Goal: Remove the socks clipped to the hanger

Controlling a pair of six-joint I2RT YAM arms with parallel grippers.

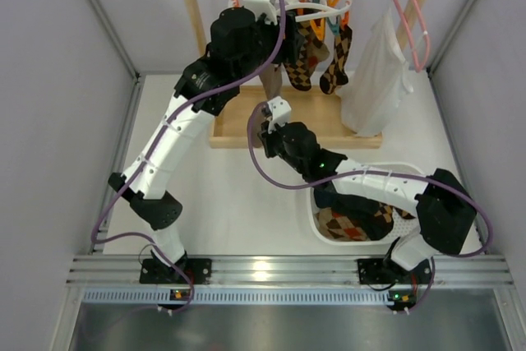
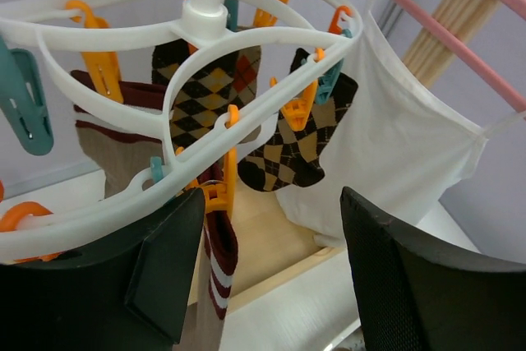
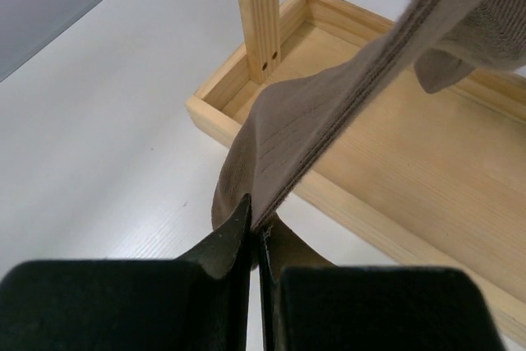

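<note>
Several socks point(image 2: 209, 96), mostly argyle, hang clipped to the white ring hanger point(image 2: 205, 14). The left end effector point(image 2: 271, 207) is spread wide just under the ring, with nothing between its fingers. The right end effector point(image 3: 256, 240) is pinched closed on a tan sock point(image 3: 304, 121), stretched taut above the wooden tray point(image 3: 427, 162) and the worktop point(image 3: 99, 104). More argyle pieces lie in the white basket point(image 1: 316, 223).

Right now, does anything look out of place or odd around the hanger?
The tan sock is pulled taut on a slant, its lower end pinched in the right gripper near the wooden tray. Nothing looks spilled or torn.
</note>
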